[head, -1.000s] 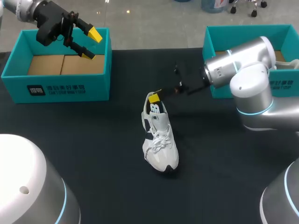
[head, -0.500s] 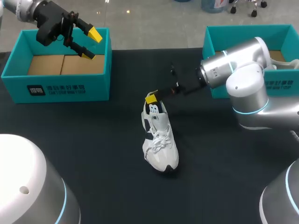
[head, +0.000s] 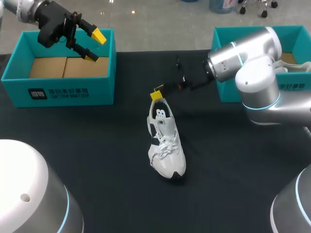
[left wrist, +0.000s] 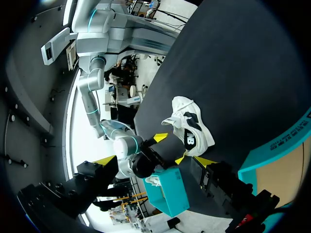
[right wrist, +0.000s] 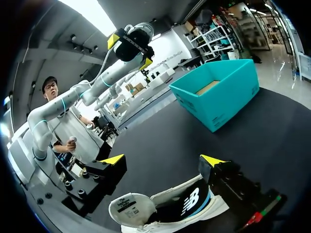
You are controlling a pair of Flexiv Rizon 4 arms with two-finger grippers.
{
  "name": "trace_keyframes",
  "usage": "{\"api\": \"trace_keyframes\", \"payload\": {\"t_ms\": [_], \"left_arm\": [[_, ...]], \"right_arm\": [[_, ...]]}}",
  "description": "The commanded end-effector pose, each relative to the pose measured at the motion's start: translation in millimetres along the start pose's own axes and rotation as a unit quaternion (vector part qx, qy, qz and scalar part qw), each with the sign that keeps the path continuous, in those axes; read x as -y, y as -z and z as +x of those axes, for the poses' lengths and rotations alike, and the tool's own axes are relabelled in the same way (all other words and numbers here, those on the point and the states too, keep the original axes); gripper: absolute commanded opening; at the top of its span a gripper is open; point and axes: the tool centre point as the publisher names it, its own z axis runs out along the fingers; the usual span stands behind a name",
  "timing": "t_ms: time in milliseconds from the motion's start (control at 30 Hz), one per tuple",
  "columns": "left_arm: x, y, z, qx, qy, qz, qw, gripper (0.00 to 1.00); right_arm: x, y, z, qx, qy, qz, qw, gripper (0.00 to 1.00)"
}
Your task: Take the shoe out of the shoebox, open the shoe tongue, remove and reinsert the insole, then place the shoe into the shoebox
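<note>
A white sneaker (head: 165, 143) with dark side patches lies in the middle of the black table (head: 97, 145), heel toward the far side. My right gripper (head: 160, 91) hangs open just above and behind the heel, holding nothing. In the right wrist view the shoe (right wrist: 165, 213) lies under the open right gripper (right wrist: 163, 160), its tongue label (right wrist: 129, 206) facing up. My left gripper (head: 95, 46) stays open and empty over the left teal shoebox (head: 58, 92). From the left wrist view the shoe (left wrist: 192, 130) is seen far ahead of the left gripper (left wrist: 155, 160).
A second teal shoebox (head: 228, 36) stands at the far right with another white shoe (head: 297, 67) in it; my right arm's elbow (head: 260, 87) covers part of it. The left box shows only its cardboard floor (head: 65, 67).
My right gripper has shifted slightly toward the far side, still close to the shoe's heel collar. The shoe and my left arm have not moved.
</note>
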Motion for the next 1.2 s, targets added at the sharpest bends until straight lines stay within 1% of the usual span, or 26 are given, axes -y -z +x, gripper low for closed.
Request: {"api": "trace_keyframes", "payload": {"t_ms": [33,67,100,133,167,233,300,333,367,400,433,467,1033,1067,1133,1200], "left_arm": [[0,0,-0.2,-0.001,0.000,0.000,1.000,1.00],[0,0,-0.2,-0.001,0.000,0.000,1.000,1.00],[0,0,-0.2,-0.001,0.000,0.000,1.000,1.00],[0,0,-0.2,-0.001,0.000,0.000,1.000,1.00],[0,0,-0.2,-0.001,0.000,0.000,1.000,1.00],[0,0,-0.2,-0.001,0.000,0.000,1.000,1.00],[0,0,-0.2,-0.001,0.000,0.000,1.000,1.00],[0,0,-0.2,-0.001,0.000,0.000,1.000,1.00],[0,0,-0.2,-0.001,0.000,0.000,1.000,1.00],[0,0,-0.2,-0.001,0.000,0.000,1.000,1.00],[0,0,-0.2,-0.001,0.000,0.000,1.000,1.00],[0,0,-0.2,-0.001,0.000,0.000,1.000,1.00],[0,0,-0.2,-0.001,0.000,0.000,1.000,1.00],[0,0,-0.2,-0.001,0.000,0.000,1.000,1.00],[0,0,-0.2,-0.001,0.000,0.000,1.000,1.00],[0,0,-0.2,-0.001,0.000,0.000,1.000,1.00]], "right_arm": [[-10.1,8,6.3,0.035,-0.022,0.003,0.999,0.80],[-13.9,11,7.4,0.047,-0.024,0.002,0.999,0.74],[-17.5,15,9.0,0.058,-0.027,0.002,0.998,0.73],[-20.8,18,10.0,0.074,-0.032,0.005,0.997,0.62],[-23.7,21,10.7,0.084,-0.032,0.012,0.996,0.49],[-28.9,28,12.4,0.106,-0.033,0.021,0.994,0.47],[-33.3,35,14.1,0.124,-0.036,0.021,0.991,0.42],[-35.1,38,14.7,0.130,-0.035,0.021,0.991,0.38],[-36.7,41,15.3,0.138,-0.037,0.020,0.989,0.29],[-38.3,44,15.8,0.153,-0.038,0.029,0.987,0.18],[-39.4,47,16.2,0.164,-0.041,0.033,0.985,0.00],[-40.7,50,17.0,0.175,-0.046,0.037,0.983,0.00],[-40.7,50,17.0,0.175,-0.046,0.037,0.983,0.00],[-37.9,47,18.2,0.212,-0.062,0.049,0.974,0.00],[-32.4,42,21.4,0.248,-0.078,0.045,0.965,0.00],[-28.5,39,22.7,0.293,-0.088,0.053,0.950,0.00]]}}
